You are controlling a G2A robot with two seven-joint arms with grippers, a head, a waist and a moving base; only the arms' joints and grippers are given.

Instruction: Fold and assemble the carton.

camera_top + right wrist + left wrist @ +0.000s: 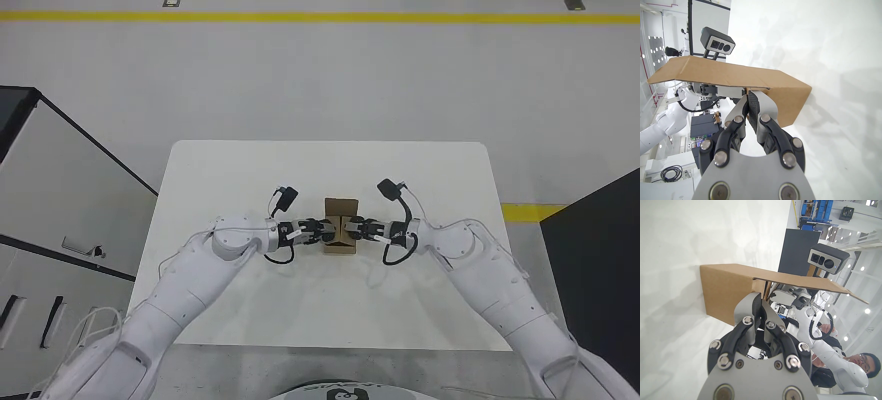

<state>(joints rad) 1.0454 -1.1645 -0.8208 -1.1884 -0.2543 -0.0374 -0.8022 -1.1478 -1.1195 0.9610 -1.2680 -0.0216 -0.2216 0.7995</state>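
A small brown carton (341,222) stands in the middle of the white table (220,180), its short side flaps folded in, its long flap up and its top unclosed. My left gripper (322,233) is at the carton's left side, shut and pressing the side flap inward. The left wrist view shows the fingertips (755,300) pinched together against the carton (725,291). My right gripper (360,231) is at the opposite side, shut and pressing the other side flap inward. In the right wrist view the pads (753,103) meet with no cardboard between them. A long flap (668,72) sticks out above.
Bare tabletop surrounds the carton on all sides. A grey cabinet (50,190) stands off the table's left edge and a dark panel (600,260) off its right edge. A yellow floor line (320,16) runs behind the table.
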